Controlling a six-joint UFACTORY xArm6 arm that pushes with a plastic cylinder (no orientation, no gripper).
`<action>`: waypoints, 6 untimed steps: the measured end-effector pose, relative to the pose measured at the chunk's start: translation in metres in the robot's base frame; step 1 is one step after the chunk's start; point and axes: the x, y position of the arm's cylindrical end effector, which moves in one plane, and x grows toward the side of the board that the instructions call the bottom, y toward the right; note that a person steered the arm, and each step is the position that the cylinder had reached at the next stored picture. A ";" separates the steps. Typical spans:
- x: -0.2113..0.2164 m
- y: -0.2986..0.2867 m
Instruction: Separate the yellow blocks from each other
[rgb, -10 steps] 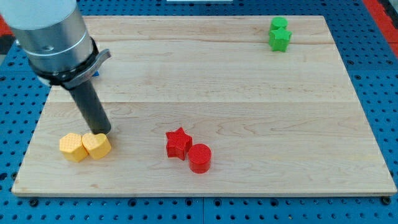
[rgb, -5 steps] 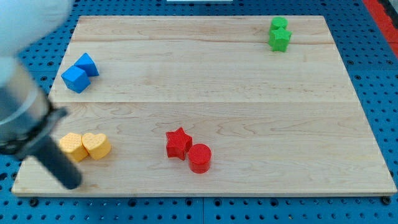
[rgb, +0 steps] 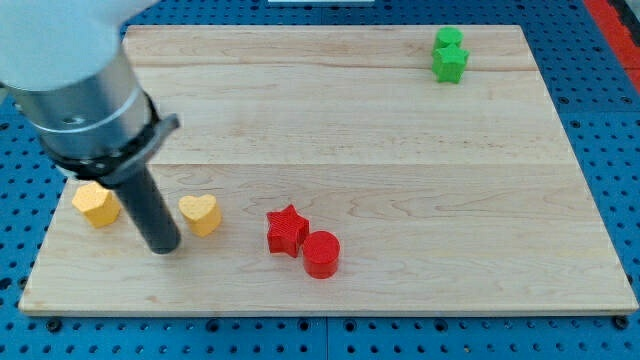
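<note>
Two yellow blocks lie apart at the board's lower left. The yellow hexagon-like block (rgb: 96, 203) is near the left edge. The yellow heart (rgb: 201, 214) lies further to the view's right. My tip (rgb: 164, 246) stands between them, slightly below their line, closer to the heart and not clearly touching either. The rod rises up and to the left to the grey arm body.
A red star (rgb: 287, 230) and a red cylinder (rgb: 321, 253) touch each other right of the heart. Two green blocks (rgb: 449, 54) sit together at the top right. The arm body hides the blue blocks. The wooden board (rgb: 400, 170) lies on a blue pegboard.
The yellow blocks were touching; now they are apart, the hexagon-like one moved left and up, the heart right. My tip swung to the lower left, then came back between them.
</note>
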 end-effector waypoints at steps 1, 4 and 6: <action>-0.002 0.023; -0.120 0.008; -0.137 -0.024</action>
